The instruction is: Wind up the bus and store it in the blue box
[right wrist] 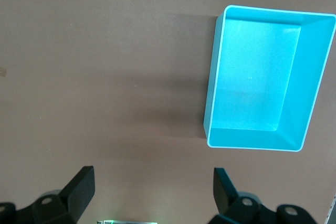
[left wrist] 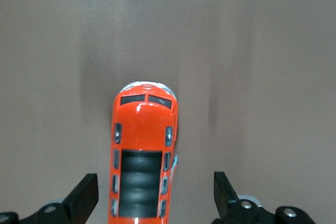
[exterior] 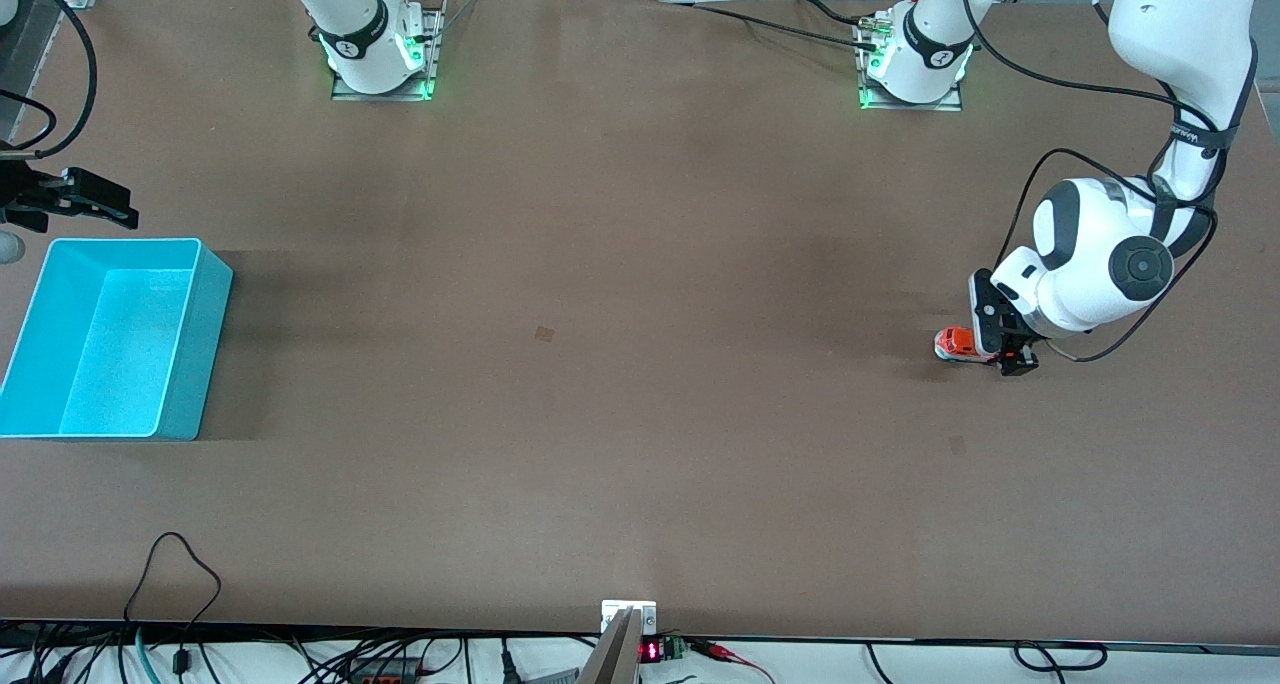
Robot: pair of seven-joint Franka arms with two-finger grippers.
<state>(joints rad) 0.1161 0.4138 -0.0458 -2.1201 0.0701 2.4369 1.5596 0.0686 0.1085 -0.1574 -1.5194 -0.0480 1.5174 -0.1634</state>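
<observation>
The small orange bus (exterior: 955, 342) with dark roof windows stands on the table toward the left arm's end. My left gripper (exterior: 1012, 356) is low at the bus's rear end and open. In the left wrist view its fingers (left wrist: 86, 195) stand on either side of the bus (left wrist: 142, 156) without touching it. The turquoise blue box (exterior: 195, 344) sits empty at the right arm's end of the table. My right gripper (exterior: 100, 199) hangs open and empty over the table just outside the box's wall on the robots' side. The right wrist view shows the box (right wrist: 310, 77) from above and the open gripper (right wrist: 152, 187).
The two arm bases (exterior: 380, 54) (exterior: 915, 64) stand along the robots' edge. Cables and a small device with a red display (exterior: 650, 651) lie along the edge nearest the front camera. A small pale mark (exterior: 544, 333) is on the table between box and bus.
</observation>
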